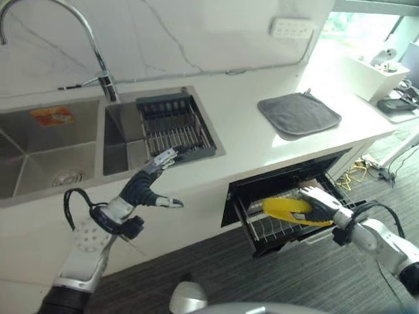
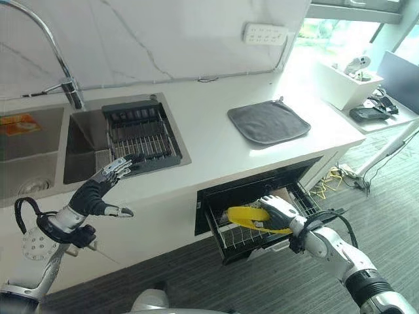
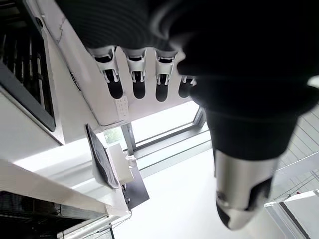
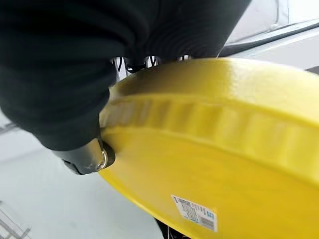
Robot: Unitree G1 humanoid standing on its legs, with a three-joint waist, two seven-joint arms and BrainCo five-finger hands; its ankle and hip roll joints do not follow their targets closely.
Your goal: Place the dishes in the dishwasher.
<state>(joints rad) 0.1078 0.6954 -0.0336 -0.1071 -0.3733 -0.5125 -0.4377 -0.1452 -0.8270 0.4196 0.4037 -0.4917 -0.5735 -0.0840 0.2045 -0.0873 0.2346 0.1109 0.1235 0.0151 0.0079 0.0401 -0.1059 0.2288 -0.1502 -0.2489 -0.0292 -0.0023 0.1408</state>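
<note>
Left hand (image 1: 141,190) spread, right hand (image 1: 319,201) clasped.

Yellow plate (image 4: 214,164): smooth, glossy, plastic-looking, with a paper label on its underside. Dishwasher rack (image 1: 275,229): thin metal wire. Sink (image 1: 39,150): brushed, matt metal; faucet (image 1: 78,26): polished metal. Sink drying rack (image 1: 173,127): metal wire in a dark plastic frame. Counter (image 1: 242,137): smooth white, glossy. Grey mat (image 1: 299,114): matt cloth. Floor (image 1: 275,281): rough grey carpet.

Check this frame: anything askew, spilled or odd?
Nothing stands out. Right robot hand holds the yellow plate over the pulled-out dishwasher rack; left robot hand open by the sink. No spills or damage visible.
</note>
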